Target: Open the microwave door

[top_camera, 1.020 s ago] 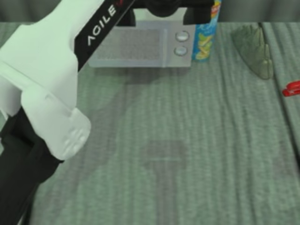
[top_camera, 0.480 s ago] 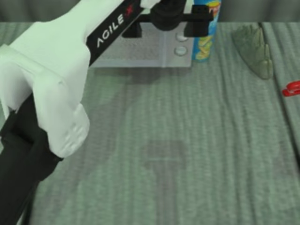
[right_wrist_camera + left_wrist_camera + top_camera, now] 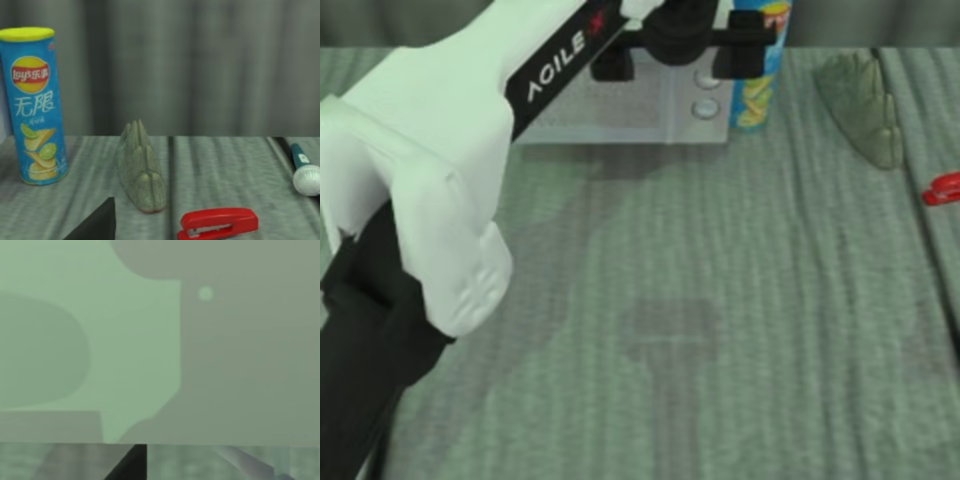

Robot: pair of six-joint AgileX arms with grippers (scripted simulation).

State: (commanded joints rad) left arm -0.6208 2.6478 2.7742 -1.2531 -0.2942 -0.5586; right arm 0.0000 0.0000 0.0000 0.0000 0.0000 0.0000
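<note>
While the big white left arm (image 3: 430, 180) stretches from the near left of the bench (image 3: 720, 300) up to the far side, its black left claw (image 3: 675, 58) hangs right over the microwave (image 3: 620, 105). The microwave sits at the back of the bench, a bit left of the middle. Its front faces the near side, so the arm has to come in from above and in front to get at it. The microwave door (image 3: 605, 100) covers most of that front. It looks shut or almost shut, so the job looks like it has only just started.

The left claw is spread wide, with one finger (image 3: 610, 65) over the door and the other finger near the can. It holds nothing. I cannot tell if it touches the door. The left wrist view shows mostly flat pale shapes very close up, so the claw seems to be right up against the microwave. I think the claw is placed there so it can catch the door's edge and pull it.

Next to the door are two round knobs (image 3: 706, 93). Just right of the microwave stands a tall blue chip can (image 3: 760, 85), close enough to get bumped. Farther right lies a grey-green ridged thing (image 3: 865, 105). At the right edge lies a red stapler (image 3: 942, 187).

The right arm is parked out of the top view, and I cannot tell if its right claw (image 3: 92, 225) is spread or closed. Its camera also shows a microphone (image 3: 305, 172).
</note>
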